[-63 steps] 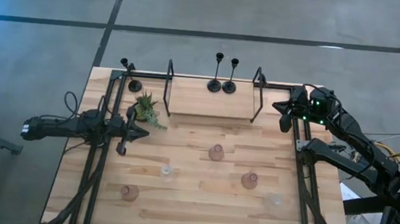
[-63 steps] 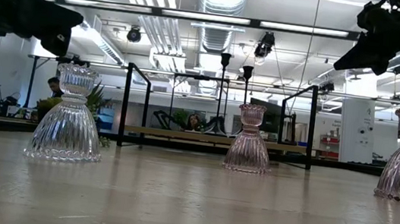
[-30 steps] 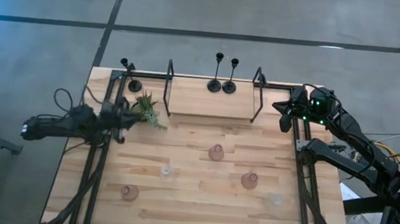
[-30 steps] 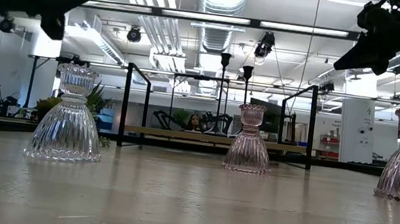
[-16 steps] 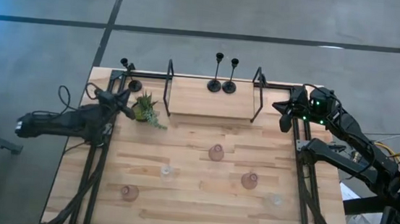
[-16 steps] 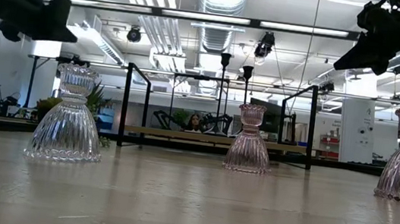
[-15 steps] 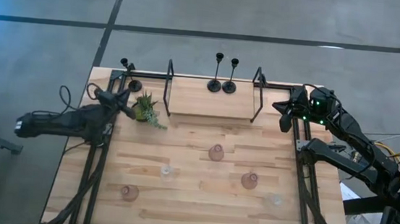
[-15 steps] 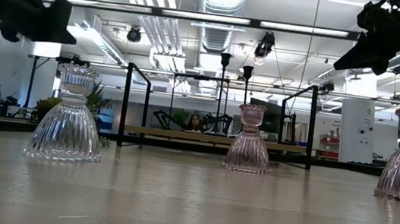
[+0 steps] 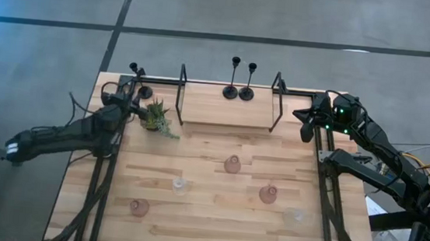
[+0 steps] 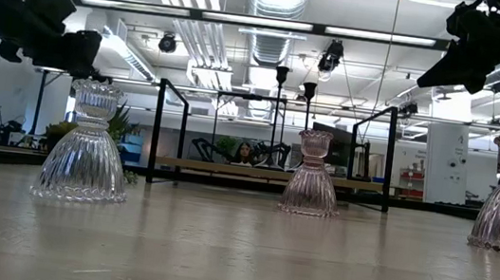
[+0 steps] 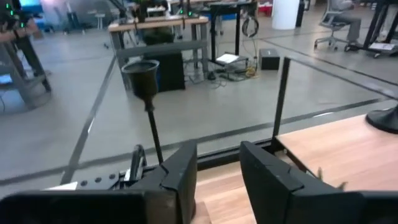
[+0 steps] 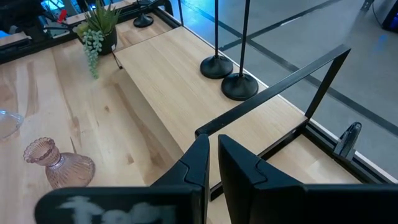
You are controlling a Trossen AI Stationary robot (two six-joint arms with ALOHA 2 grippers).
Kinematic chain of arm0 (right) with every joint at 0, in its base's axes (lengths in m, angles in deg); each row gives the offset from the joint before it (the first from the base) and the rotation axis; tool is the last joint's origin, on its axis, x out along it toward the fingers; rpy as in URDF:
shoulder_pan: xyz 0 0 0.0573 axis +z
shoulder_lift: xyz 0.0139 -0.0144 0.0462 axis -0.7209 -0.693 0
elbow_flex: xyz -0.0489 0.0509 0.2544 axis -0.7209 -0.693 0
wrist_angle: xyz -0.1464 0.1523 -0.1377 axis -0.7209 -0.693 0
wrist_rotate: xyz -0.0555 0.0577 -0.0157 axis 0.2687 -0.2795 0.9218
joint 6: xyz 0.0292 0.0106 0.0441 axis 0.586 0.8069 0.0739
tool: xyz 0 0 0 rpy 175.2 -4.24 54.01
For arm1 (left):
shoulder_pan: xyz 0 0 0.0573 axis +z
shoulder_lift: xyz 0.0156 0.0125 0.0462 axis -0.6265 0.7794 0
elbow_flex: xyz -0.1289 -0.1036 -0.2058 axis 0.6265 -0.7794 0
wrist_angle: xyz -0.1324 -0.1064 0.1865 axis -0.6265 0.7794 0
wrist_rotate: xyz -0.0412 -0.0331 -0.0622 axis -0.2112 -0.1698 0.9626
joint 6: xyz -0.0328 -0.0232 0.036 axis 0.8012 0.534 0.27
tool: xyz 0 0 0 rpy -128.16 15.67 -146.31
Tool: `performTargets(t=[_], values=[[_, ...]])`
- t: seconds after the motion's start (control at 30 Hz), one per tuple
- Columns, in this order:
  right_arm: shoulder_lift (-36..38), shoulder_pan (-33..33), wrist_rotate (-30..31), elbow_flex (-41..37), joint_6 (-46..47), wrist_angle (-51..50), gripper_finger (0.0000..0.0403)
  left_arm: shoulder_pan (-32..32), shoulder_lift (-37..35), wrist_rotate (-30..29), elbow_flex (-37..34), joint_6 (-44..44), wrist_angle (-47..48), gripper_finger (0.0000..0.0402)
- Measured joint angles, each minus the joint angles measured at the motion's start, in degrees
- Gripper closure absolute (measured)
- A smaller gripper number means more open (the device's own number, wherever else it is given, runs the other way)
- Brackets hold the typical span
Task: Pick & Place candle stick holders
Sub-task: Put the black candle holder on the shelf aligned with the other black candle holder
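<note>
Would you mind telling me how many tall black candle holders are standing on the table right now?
3: two stand side by side on the raised shelf at the back, one just left of the other; the third stands at the back left corner, by the left pincer. None seems hidden.

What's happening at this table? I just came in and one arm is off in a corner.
The left gripper is at the table's far left corner, fingers apart, facing a slim black candle stick holder that stands there untouched. Two more black holders stand on the raised shelf. The right gripper waits, shut and empty, by the shelf's right end. The pink and clear glass holders sit out on the table.
</note>
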State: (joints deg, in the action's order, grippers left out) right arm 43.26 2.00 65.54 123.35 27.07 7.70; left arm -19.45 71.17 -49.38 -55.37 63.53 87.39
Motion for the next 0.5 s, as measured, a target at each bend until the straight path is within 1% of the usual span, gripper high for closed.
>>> performTargets(t=[0.17, 0.3, 0.4, 0.5], values=[[0.00, 0.00, 0.00, 0.00, 0.00, 0.00, 0.0374, 8.68, 1.71, 8.35, -0.05, 1.23, -1.54, 0.0273], [0.00, 0.01, 0.00, 0.00, 0.00, 0.01, 0.0374, 15.03, 4.26, 12.42, -0.55, 0.40, -3.37, 0.0273], [0.00, 0.00, 0.00, 0.00, 0.00, 0.01, 0.0374, 18.50, 6.39, 15.34, -1.25, 0.34, -5.29, 0.0273], [0.00, -0.01, 0.00, 0.00, 0.00, 0.01, 0.0374, 20.44, 8.64, 17.95, -1.65, -0.18, -8.74, 0.0273]])
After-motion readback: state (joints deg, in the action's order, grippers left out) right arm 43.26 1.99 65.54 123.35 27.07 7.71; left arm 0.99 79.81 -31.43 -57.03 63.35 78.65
